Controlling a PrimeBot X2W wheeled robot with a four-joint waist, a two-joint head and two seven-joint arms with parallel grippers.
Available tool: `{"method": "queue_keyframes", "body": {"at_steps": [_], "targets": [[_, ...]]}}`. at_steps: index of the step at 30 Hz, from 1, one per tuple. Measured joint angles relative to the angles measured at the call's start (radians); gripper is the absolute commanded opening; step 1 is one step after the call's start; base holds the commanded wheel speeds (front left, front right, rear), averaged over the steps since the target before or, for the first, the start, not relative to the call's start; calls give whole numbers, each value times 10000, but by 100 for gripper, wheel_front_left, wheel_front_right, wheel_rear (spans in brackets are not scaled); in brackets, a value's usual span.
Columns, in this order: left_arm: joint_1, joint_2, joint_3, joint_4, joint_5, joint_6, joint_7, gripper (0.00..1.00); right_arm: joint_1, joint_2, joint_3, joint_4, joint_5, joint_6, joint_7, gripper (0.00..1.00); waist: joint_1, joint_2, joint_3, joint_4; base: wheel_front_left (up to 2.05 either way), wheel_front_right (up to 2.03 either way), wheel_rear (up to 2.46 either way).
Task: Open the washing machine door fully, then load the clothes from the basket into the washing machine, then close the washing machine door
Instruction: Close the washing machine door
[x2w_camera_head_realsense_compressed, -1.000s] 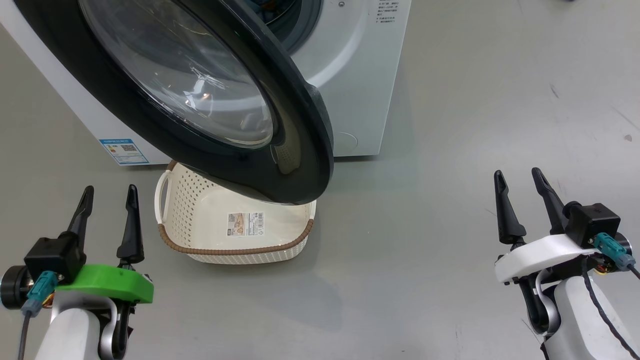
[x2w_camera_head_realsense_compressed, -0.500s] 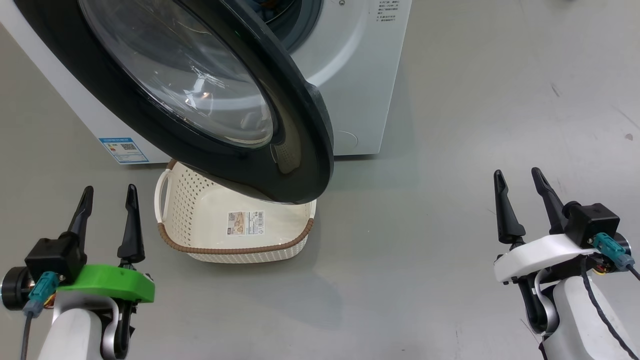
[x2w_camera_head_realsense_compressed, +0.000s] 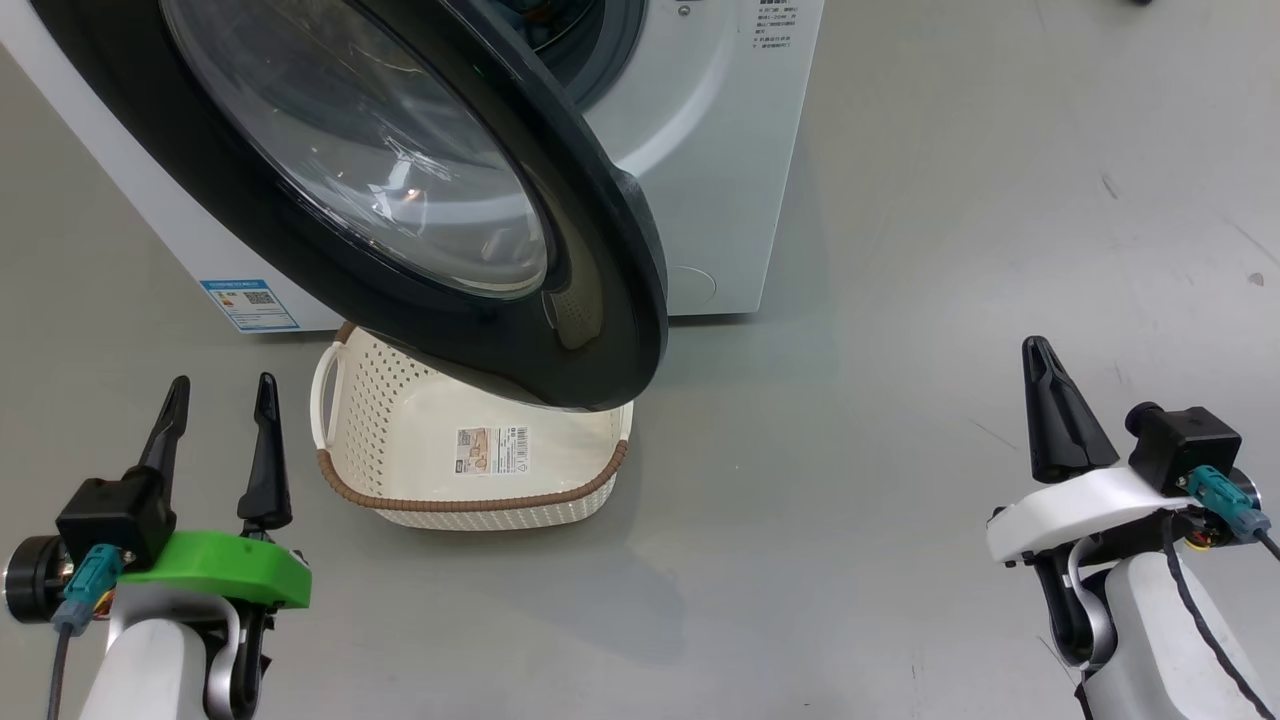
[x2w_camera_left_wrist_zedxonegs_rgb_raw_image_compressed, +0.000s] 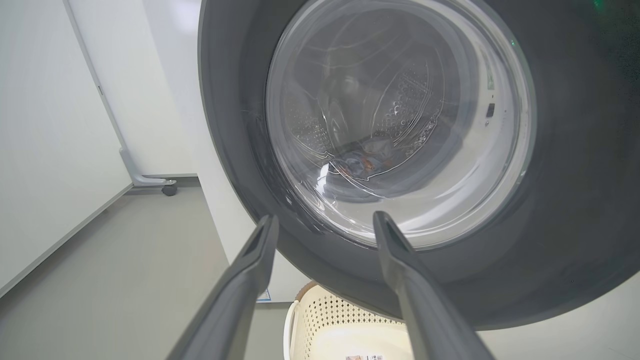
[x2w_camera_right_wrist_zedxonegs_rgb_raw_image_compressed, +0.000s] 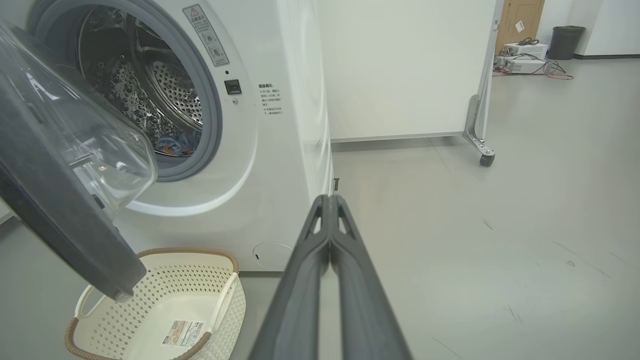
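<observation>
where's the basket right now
In the head view the basket sits on the floor left of centre, in front of the washing machine, partly under its open door.

left hand (x2w_camera_left_wrist_zedxonegs_rgb_raw_image_compressed: 325, 218): fingers spread, nothing between | washing machine door (x2w_camera_left_wrist_zedxonegs_rgb_raw_image_compressed: 575, 210): close ahead, black rim, clear glass | clothes (x2w_camera_left_wrist_zedxonegs_rgb_raw_image_compressed: 364, 159): blue bundle seen through glass | basket (x2w_camera_left_wrist_zedxonegs_rgb_raw_image_compressed: 327, 320): beneath door rim

Bright even light; glare on washing machine door (x2w_camera_head_realsense_compressed: 385, 195).

Rear of basket (x2w_camera_head_realsense_compressed: 470, 503) behind door (x2w_camera_head_realsense_compressed: 610, 330)
</observation>
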Motion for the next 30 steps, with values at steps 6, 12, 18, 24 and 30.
{"method": "queue_keyframes", "body": {"at_steps": [6,12,18,24,30], "targets": [[2,-13,36,75,13,-12,0,100,-47,94,-234,-694,182,4,0,0,0,0,-51,-14,0,0,0],[6,-84,46,148,13,-86,0,100,-500,109,-79,-1900,198,6,-27,0,0,0,-96,-31,0,0,0],[8,-199,77,153,59,-94,0,100,-933,140,529,-3223,196,6,-29,0,0,0,-121,-13,0,0,0],[7,-257,81,148,98,-100,0,100,-1418,59,2406,-4529,290,6,-31,0,0,0,-83,53,0,0,0],[-9,-332,10,148,102,-128,0,100,-1683,-435,4278,-5216,508,8,-38,0,0,0,12,217,0,0,0]]}}
